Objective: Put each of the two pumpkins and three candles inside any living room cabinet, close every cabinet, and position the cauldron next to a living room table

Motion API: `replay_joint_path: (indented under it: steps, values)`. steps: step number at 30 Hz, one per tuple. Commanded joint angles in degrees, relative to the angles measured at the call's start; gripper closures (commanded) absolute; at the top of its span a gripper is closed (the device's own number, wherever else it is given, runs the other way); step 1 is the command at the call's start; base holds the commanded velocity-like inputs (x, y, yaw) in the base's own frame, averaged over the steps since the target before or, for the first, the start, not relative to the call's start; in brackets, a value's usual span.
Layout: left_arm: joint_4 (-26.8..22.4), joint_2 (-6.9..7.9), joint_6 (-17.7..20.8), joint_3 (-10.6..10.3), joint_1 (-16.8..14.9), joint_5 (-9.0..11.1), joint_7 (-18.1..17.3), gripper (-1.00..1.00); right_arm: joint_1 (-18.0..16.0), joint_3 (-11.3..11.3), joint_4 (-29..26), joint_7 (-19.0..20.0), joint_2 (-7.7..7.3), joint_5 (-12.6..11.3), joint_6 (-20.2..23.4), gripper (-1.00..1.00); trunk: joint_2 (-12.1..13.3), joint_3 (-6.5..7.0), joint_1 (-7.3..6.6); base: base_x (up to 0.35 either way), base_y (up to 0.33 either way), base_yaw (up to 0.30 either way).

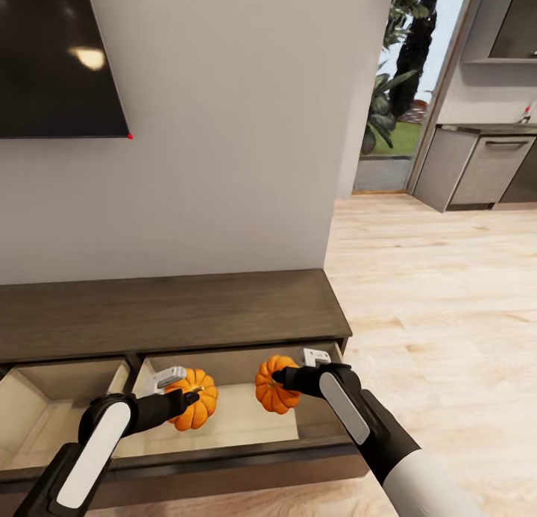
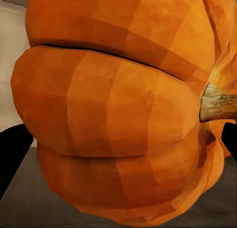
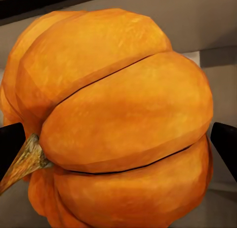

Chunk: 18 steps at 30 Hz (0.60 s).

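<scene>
The dark-brown cabinet (image 1: 171, 308) stands against the wall with both drawers pulled out, pale wood inside. My left gripper (image 1: 190, 396) is shut on one orange pumpkin (image 1: 198, 405), held over the right drawer (image 1: 246, 416). My right gripper (image 1: 282, 379) is shut on the other pumpkin (image 1: 271, 392) above the same drawer. Both pumpkins hang close together, a small gap between them. Up close, the left wrist view has its pumpkin (image 2: 118, 109) with a brown stem (image 2: 217, 103), and the right wrist view its pumpkin (image 3: 118, 124) with its stem (image 3: 24, 161). Candles and cauldron are out of view.
The left drawer (image 1: 52, 416) stands open beside the right one. A dark TV screen (image 1: 56, 54) hangs on the wall above the cabinet. Light wood floor (image 1: 432, 293) runs right toward grey kitchen units (image 1: 477, 166) and a doorway with plants (image 1: 395, 92).
</scene>
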Motion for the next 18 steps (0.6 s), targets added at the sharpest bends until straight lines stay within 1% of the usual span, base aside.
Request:
replay_joint_path:
  steps: [1, 2, 3, 6, 7, 8, 10, 11, 18]
  values:
    - [-0.05, -0.29, 0.01, -0.15, -0.05, -0.48, 0.59, 1.0, -0.04, 0.09, -0.07, -0.58, 0.0, -0.65, 0.01, 1.0, -0.44, -0.23, 0.21, 0.0, 0.0, 0.0]
    - [-0.04, -0.48, 0.01, -0.16, -0.05, -1.11, 0.61, 1.0, -0.04, 0.09, -0.07, -0.58, 0.0, -0.65, 0.0, 1.0, -0.84, -0.41, 0.43, 0.0, 0.0, 0.0]
    - [-0.07, -1.34, 0.0, -0.17, -0.05, -3.28, 0.64, 1.0, -0.05, 0.1, -0.07, -0.58, 0.01, -0.63, -0.02, 1.0, -1.24, -0.59, 0.65, 0.0, 0.0, 0.0]
    - [-0.08, -3.98, -0.63, -0.18, -0.05, -8.15, 0.66, 1.0, -0.02, 0.1, -0.07, -0.58, -0.04, -0.52, -0.04, 1.0, -2.45, -1.13, 1.31, 0.0, 0.0, 0.0]
    - [-0.06, -5.04, -1.13, -0.19, -0.05, -10.27, 0.67, 1.0, -0.01, 0.1, -0.07, -0.58, -0.06, -0.5, -0.05, 1.0, -2.85, -1.31, 1.53, 0.0, 0.0, 0.0]
    - [-0.05, -5.51, -1.32, -0.15, -0.05, -11.31, 0.67, 1.0, -0.01, 0.1, -0.07, -0.58, -0.06, -0.49, -0.05, 1.0, -3.25, -1.49, 1.75, 0.0, 0.0, 0.0]
    - [-0.04, -6.07, -1.56, -0.12, -0.05, -12.62, 0.67, 1.0, -0.01, 0.1, -0.07, -0.58, -0.07, -0.52, -0.05, 1.0, -4.05, -1.85, 2.19, 0.0, 0.0, 0.0]
    - [-0.03, -6.16, -1.6, -0.11, -0.05, -12.84, 0.67, 1.0, -0.02, 0.1, -0.07, -0.58, -0.05, -0.52, -0.05, 1.0, -4.05, -1.85, 2.19, 0.0, 0.0, 0.0]
    - [-0.1, -6.33, -1.67, -0.26, -0.05, -13.07, 0.59, 1.0, -0.02, 0.19, -0.09, -0.58, -0.07, -0.53, -0.05, 1.0, -4.05, -1.85, 2.19, 0.001, 0.0, 0.0]
